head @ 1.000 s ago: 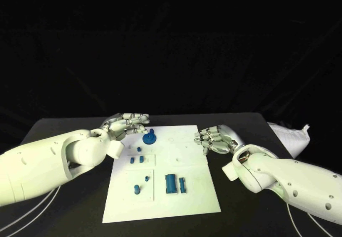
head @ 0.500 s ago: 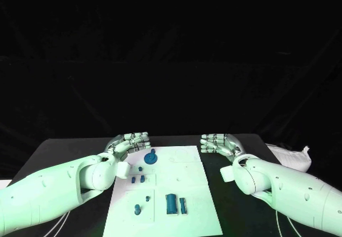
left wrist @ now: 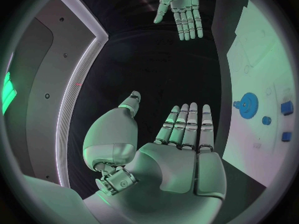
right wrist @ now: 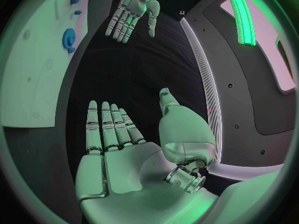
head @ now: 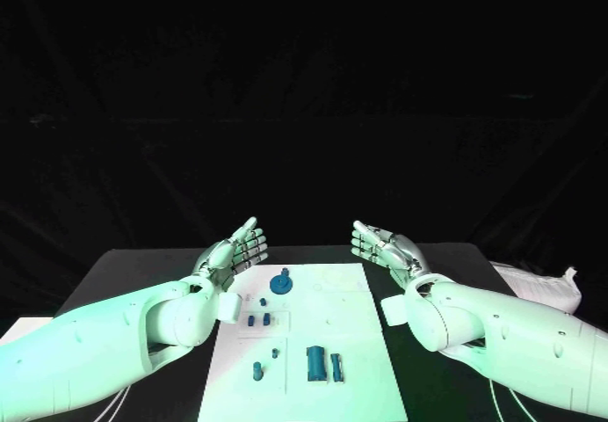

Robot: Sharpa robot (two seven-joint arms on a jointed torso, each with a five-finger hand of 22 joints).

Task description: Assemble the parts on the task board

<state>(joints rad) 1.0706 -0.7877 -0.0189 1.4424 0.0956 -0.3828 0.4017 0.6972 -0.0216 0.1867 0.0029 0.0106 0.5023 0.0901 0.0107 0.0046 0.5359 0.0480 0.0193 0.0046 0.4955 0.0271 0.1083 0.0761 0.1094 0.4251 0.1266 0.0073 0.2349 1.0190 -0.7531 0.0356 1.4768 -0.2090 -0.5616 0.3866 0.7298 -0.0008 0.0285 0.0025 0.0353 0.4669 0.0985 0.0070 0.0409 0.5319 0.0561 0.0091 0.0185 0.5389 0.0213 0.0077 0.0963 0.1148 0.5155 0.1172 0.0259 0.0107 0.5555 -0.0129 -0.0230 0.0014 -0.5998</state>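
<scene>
Task board (head: pixel 355 308) lies flat with blue parts (head: pixel 317 362) on it; left hand (head: pixel 237 251) and right hand (head: pixel 384 249) are raised above its far end, fingers straight, holding nothing.

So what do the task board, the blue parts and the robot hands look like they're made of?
Task board: looks like rigid plastic, matte white, flat with faint moulded outlines. Blue gear and blue blocks: probably plastic, uniformly coloured, dull finish. Left robot hand and right robot hand: silvery segmented shells with a soft sheen, metal or painted plastic; cannot tell which.
</scene>
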